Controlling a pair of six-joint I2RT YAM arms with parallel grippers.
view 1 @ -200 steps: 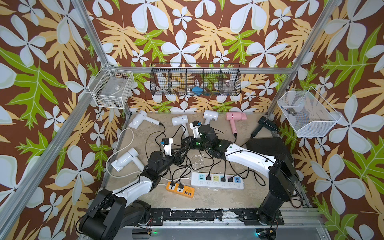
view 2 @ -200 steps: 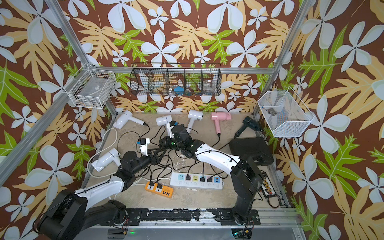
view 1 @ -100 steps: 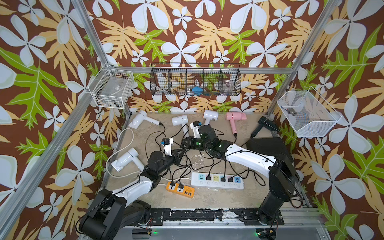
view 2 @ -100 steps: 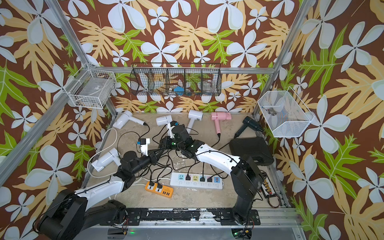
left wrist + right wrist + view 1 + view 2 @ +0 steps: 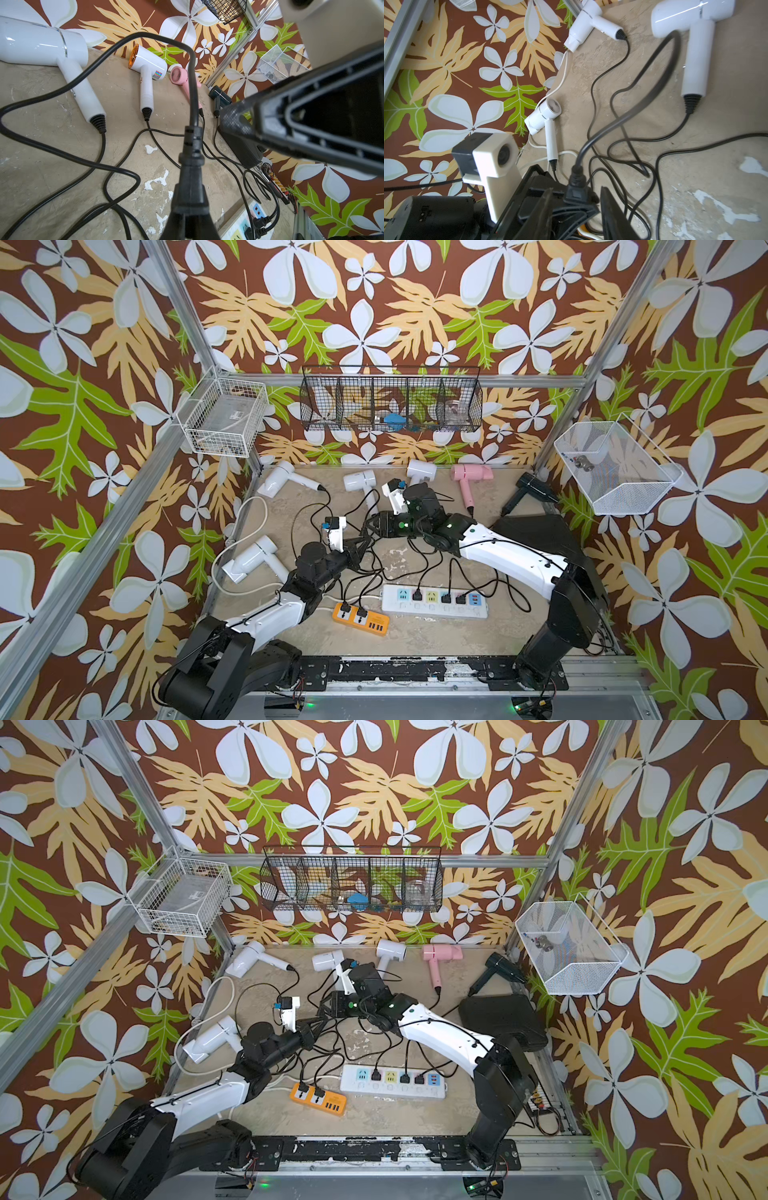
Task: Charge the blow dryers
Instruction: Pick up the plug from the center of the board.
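Note:
Several blow dryers lie along the back and left of the table: white ones (image 5: 282,479) (image 5: 361,481) (image 5: 253,558), a pink one (image 5: 471,473) and a black one (image 5: 534,487). At mid-table my two grippers meet tip to tip. My left gripper (image 5: 360,542) (image 5: 190,216) is shut on a black plug (image 5: 191,176) (image 5: 577,189), and its cord arcs up and away. My right gripper (image 5: 372,527) (image 5: 577,201) is open, one finger on either side of that plug and not touching it. Which dryer the cord belongs to is lost in the tangle.
A white power strip (image 5: 434,601) with three plugs in it and an orange strip (image 5: 361,614) with two lie near the front. Loose black cords cross the middle of the table. A big black case (image 5: 536,539) sits at the right. Wire baskets hang on the walls.
The left gripper was open and has shut on the plug. The right gripper was shut on it and has now opened. Neither arm has moved much.

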